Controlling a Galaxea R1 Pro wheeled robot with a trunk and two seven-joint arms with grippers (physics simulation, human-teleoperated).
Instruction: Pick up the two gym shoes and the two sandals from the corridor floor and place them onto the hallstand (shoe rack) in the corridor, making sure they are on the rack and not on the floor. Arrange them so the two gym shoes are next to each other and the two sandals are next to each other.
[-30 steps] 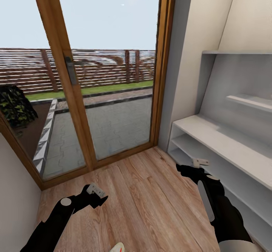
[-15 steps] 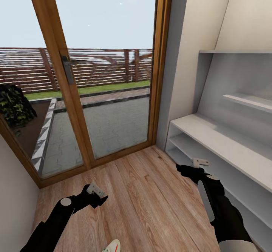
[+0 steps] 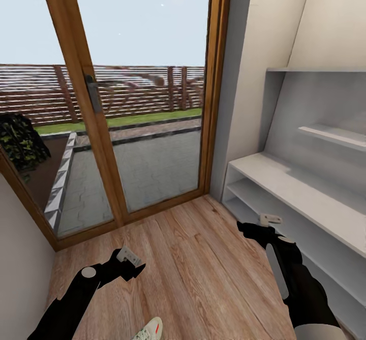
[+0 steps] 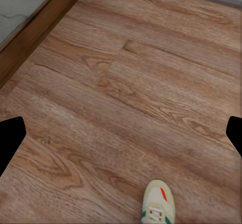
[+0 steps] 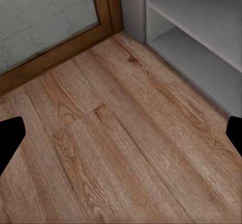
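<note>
- My left claw (image 3: pixel 130 259) hangs above the corridor floor (image 3: pixel 203 268) with its fingers apart and nothing between them; my right claw (image 3: pixel 268 221) hovers just beside the hallstand (image 3: pixel 284 177), fingers likewise spread and empty.
- One gym shoe (image 3: pixel 150 330) lies on the planks near my left arm, cut off by the lower edge of the head view; from the left wrist I see its toe and laces (image 4: pixel 158 204), with a red mark on the upper.
- I judge the shoe light, with a soft upper and a firmer rubber sole. A grip across the collar or heel should hold best; pinching the toe alone might let it fold or swing.
- The hallstand's two long open shelves (image 5: pixel 201 38) look bare, so there seems to be room for both pairs.
- The second gym shoe and both sandals are somewhere I cannot place from here.
- The shoe's heel is cut off, so I cannot tell exactly how it lies.
</note>
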